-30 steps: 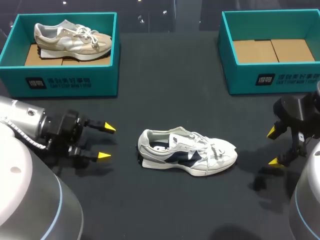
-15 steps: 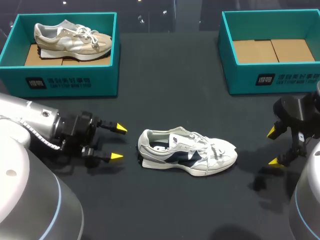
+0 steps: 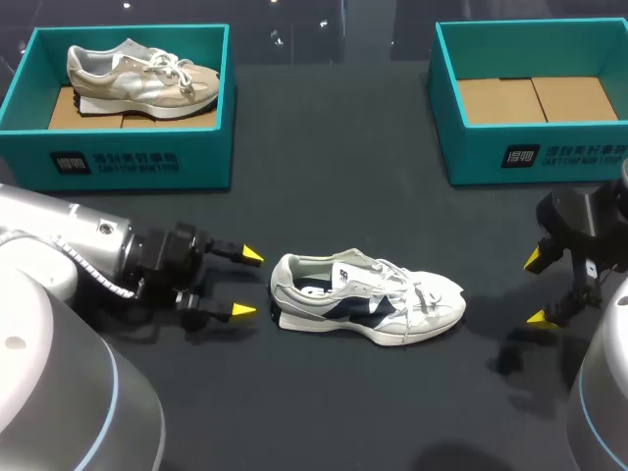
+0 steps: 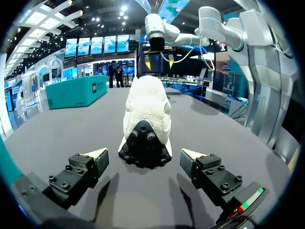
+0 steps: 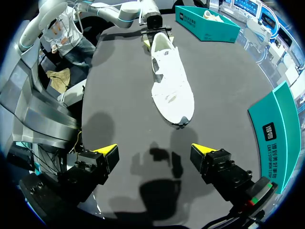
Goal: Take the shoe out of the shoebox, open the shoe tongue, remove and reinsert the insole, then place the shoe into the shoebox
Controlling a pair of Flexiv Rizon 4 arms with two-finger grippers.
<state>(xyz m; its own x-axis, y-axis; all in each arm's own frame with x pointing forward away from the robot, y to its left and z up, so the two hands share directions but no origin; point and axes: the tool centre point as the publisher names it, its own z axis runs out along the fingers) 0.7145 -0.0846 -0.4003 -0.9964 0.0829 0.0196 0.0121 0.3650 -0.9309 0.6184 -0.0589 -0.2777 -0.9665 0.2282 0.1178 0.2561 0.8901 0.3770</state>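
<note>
From above, a white and navy shoe lies on its sole near the middle of the dark table, outside both boxes, heel toward the left arm and toe toward the right. The left gripper is low just beside the heel, fingers spread apart and holding nothing. The right gripper hangs well apart from the toe, also spread and holding nothing. At the back left, a teal box holds a beige shoe. At the back right, a second teal box shows its cardboard floor.

From the left wrist, the heel of the shoe is just ahead of the parted yellow tips, roughly centred between them, and neither tip touches it.

From the right wrist, the shoe lies ahead with its toe nearest, clear of the wide-open fingers. The left gripper nears the far heel.
</note>
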